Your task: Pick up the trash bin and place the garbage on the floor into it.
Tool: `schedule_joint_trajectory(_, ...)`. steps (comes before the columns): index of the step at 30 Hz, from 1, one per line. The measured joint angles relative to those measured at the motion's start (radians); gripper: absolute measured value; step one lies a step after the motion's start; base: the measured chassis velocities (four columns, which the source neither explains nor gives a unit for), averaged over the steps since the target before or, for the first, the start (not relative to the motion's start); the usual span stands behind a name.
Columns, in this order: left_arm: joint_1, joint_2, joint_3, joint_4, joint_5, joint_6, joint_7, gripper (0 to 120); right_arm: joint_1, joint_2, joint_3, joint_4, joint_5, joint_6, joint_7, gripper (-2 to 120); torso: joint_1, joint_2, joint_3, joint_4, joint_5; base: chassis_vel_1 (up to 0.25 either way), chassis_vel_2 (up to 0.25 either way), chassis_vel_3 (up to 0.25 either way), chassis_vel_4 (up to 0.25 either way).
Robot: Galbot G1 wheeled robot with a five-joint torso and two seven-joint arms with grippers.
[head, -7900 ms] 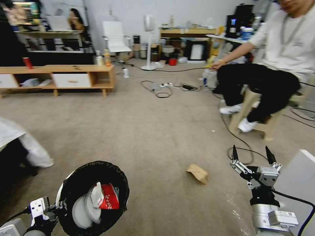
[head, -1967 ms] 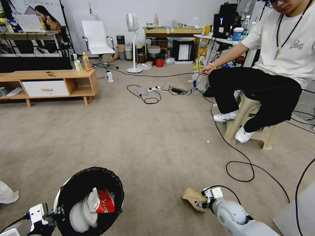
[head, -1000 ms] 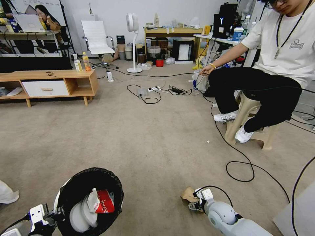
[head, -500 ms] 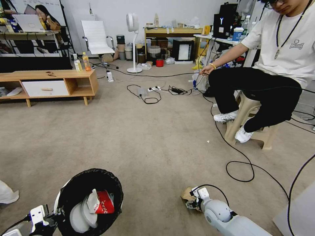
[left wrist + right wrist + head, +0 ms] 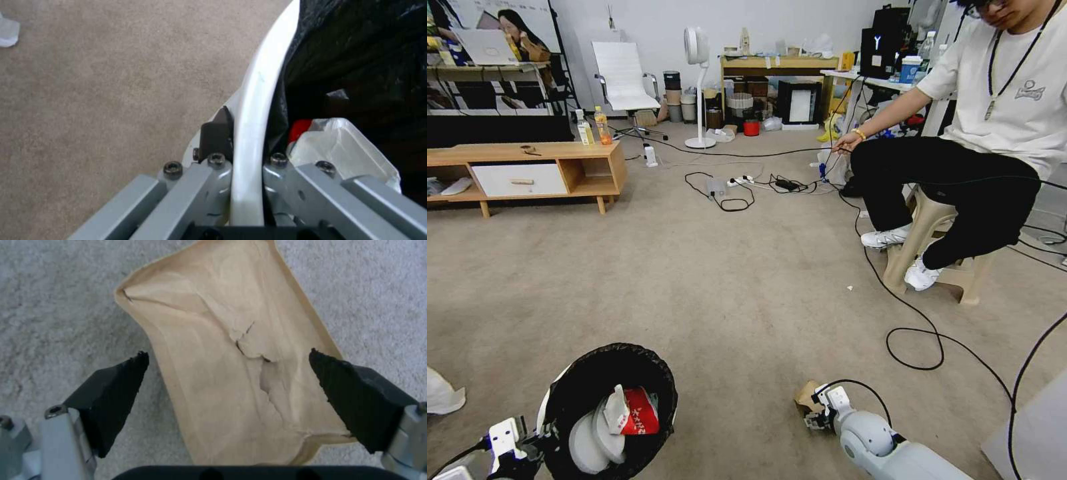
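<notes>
Right gripper point(image 5: 229, 356) lowered, brown paper bag point(image 5: 231, 350) (creased, torn)

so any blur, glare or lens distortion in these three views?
Head view: wide-angle bowing at the edges, even room light, no glare; right gripper low over the brown paper bag. Left wrist view: soft close up, jaws shut on the trash bin rim. Right wrist view: bag sharp, carpet washed pale, jaws open.
</notes>
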Motion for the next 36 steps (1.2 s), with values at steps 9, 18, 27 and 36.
schedule_joint_trajectory(9, 0.001, -0.002, -0.001, 0.003, 0.004, -0.003, 0.001, 1, 0.018, 0.023, -0.01, -0.061, -0.025, 0.028, -0.011, 93, 0.0, 0.0, 0.0, 0.0, 0.0, 0.0, 0.0, 0.0, 0.0)
schedule_joint_trajectory(18, 0.001, -0.006, -0.001, 0.003, 0.007, -0.005, 0.002, 1, 0.043, 0.053, -0.028, -0.124, -0.044, 0.06, -0.019, 72, 0.0, 0.0, 0.0, 0.0, -0.0001, 0.0, 0.0, 0.0, 0.0)
schedule_joint_trajectory(27, 0.0, -0.009, 0.0, 0.005, 0.013, -0.006, 0.003, 1, 0.037, 0.055, -0.026, -0.13, -0.052, 0.072, -0.021, 45, 0.0, 0.0, 0.0, -0.0001, -0.0001, 0.0, 0.0, 0.0, 0.0)
schedule_joint_trajectory(36, 0.001, -0.01, 0.002, 0.006, 0.015, -0.008, 0.004, 1, 0.036, 0.053, -0.023, -0.136, -0.057, 0.076, -0.02, 14, 0.0, 0.0, 0.0, 0.0, 0.0001, 0.0, 0.0, 0.0, 0.0)
